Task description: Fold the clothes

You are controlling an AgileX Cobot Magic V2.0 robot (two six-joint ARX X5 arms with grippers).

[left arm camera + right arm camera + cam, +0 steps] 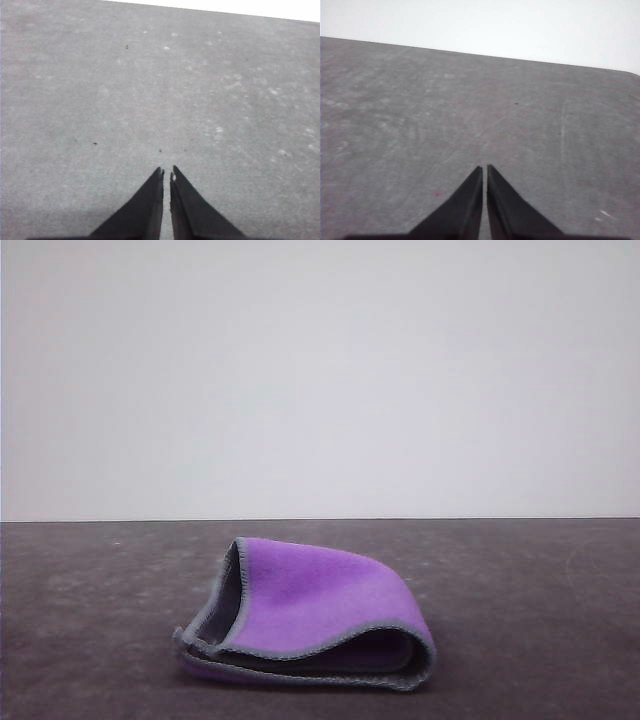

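The cloth (320, 615) lies folded on the dark grey table (100, 640), close to the table's near edge and about midway between its left and right sides in the front view. Its bright purple face is turned outward on top, and the dark grey face shows inside the fold, at the upturned left flap and in the open pocket along the lower right. Grey stitched edging runs along the curved borders, and the layers sit loosely stacked, with the bottom layer peeking out purple at the lower left. The fold is puffed rather than pressed flat. Behind the table stands a plain pale wall (320, 370). In the left wrist view the left gripper (166, 172) hangs over bare, lightly speckled tabletop, its two dark fingers drawn nearly together with only a thin slit between the tips and nothing between them. In the right wrist view the right gripper (484, 169) is likewise above bare scuffed tabletop, fingers narrowed to a sliver of a gap, holding nothing.
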